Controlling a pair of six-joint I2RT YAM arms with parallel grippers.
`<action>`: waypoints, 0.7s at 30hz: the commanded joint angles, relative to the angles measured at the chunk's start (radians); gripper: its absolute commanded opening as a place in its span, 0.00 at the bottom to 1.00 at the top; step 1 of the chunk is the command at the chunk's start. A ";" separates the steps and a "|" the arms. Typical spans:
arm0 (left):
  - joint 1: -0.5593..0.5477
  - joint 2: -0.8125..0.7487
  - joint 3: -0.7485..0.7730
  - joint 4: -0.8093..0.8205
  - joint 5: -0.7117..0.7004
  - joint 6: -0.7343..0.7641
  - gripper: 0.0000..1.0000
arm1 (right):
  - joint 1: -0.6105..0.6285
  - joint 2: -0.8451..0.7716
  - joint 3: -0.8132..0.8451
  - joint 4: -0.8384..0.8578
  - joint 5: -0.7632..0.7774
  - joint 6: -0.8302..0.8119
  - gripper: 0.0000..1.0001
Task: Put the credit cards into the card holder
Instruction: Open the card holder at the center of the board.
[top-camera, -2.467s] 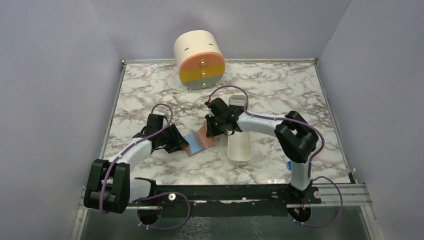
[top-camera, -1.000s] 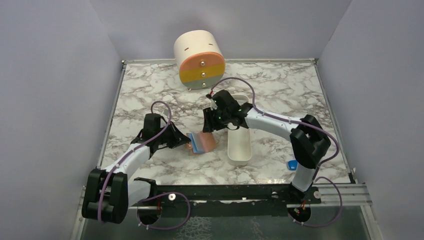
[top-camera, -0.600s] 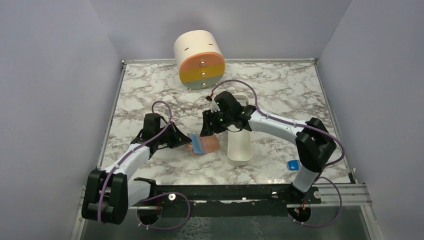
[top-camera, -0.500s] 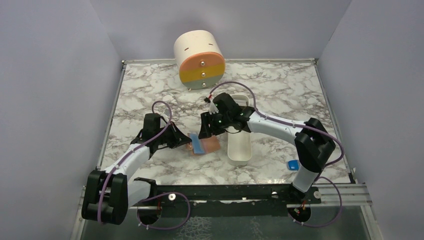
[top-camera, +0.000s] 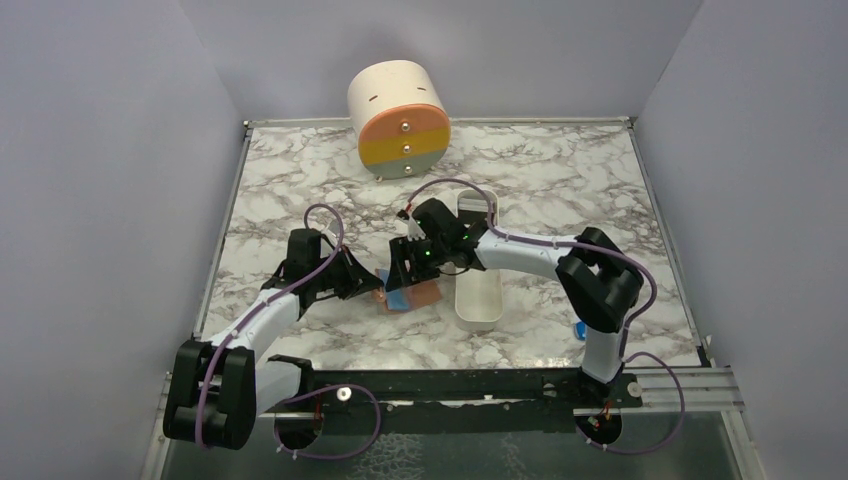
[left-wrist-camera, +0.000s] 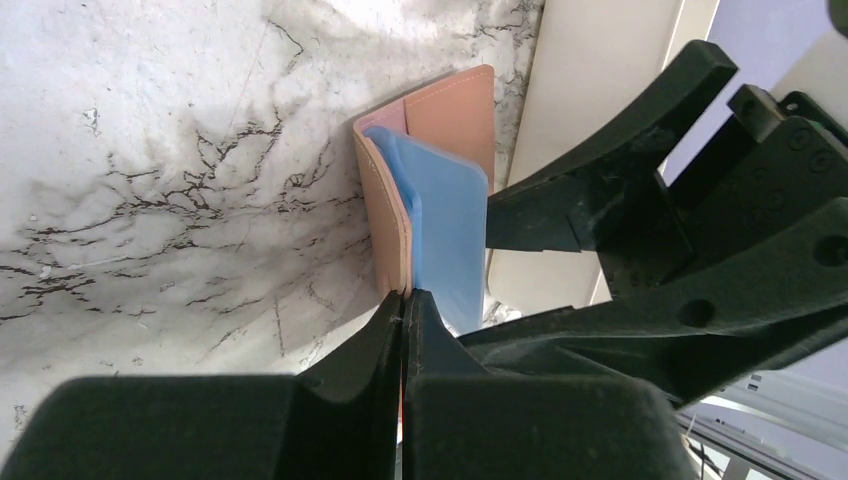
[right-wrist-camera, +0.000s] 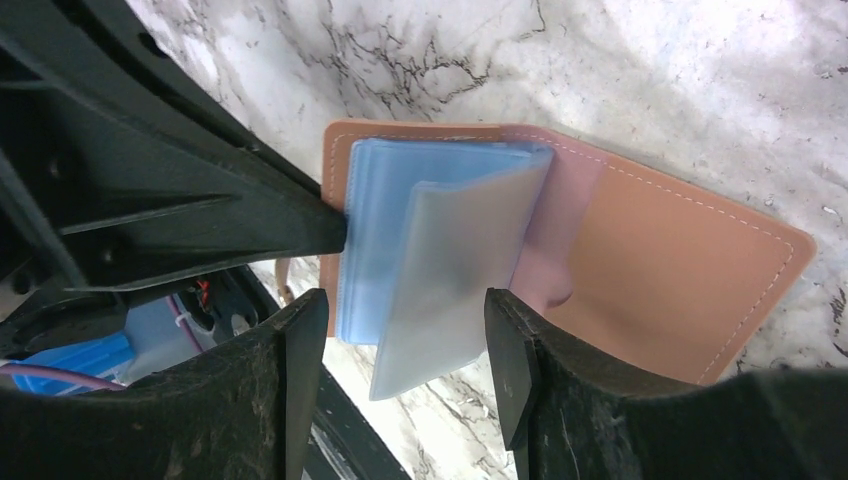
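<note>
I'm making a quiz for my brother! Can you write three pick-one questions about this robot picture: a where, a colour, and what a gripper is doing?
1. The white tray lies on which side of the card holder? A. the right arm's B. the left arm's C. on top of it
2. The card holder's inner sleeves are: A. green B. light blue C. red
3. The left gripper is: A. wide open B. gripping the tray C. shut on the card holder
1 A: the top view shows the tray toward the right arm. 2 B: the right wrist view shows them pale blue. 3 C: its fingers pinch the tan edge.
</note>
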 joint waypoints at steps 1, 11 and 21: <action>-0.002 -0.014 -0.010 0.028 0.033 0.003 0.00 | 0.008 0.035 0.000 0.039 -0.017 0.016 0.58; -0.002 -0.015 -0.017 0.031 0.032 -0.005 0.00 | 0.008 0.073 -0.008 0.065 -0.042 0.034 0.57; -0.002 -0.020 -0.023 0.032 0.033 -0.006 0.00 | 0.008 0.083 -0.025 0.082 -0.049 0.044 0.58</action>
